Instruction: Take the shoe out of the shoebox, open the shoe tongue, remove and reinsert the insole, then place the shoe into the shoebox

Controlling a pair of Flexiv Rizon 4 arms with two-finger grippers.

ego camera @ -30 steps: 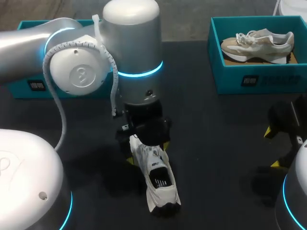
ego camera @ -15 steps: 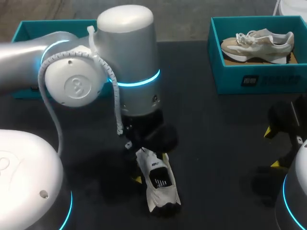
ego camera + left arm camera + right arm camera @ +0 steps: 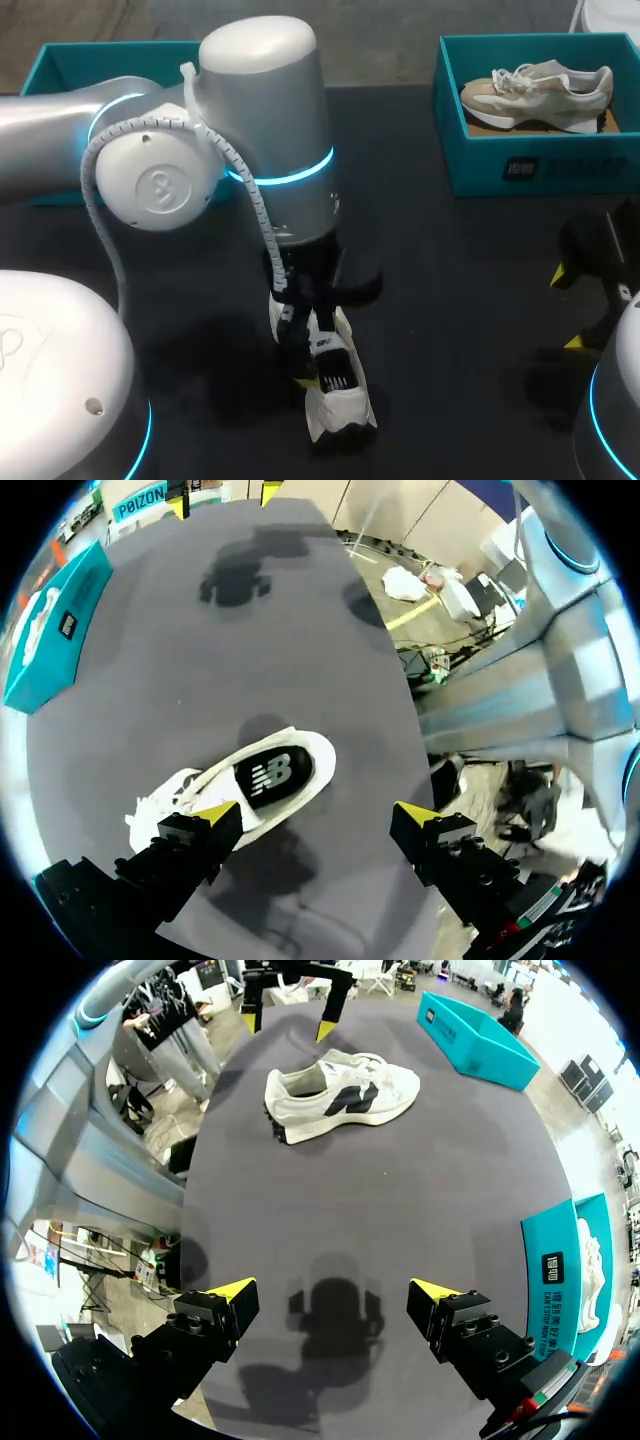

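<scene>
Shoe point(image 3: 270, 775) lies beneath the left end effector point(image 3: 315, 812), beside one finger point(image 3: 190, 842); its fingers are spread.

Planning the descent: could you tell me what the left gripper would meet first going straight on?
Probably the shoe: one finger of the left gripper hangs over its edge, the other over bare table; depth is unclear.

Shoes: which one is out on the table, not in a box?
The white shoe, lying on the black table by the left claw. The beige shoe sits inside the teal box at the table's far right.
</scene>
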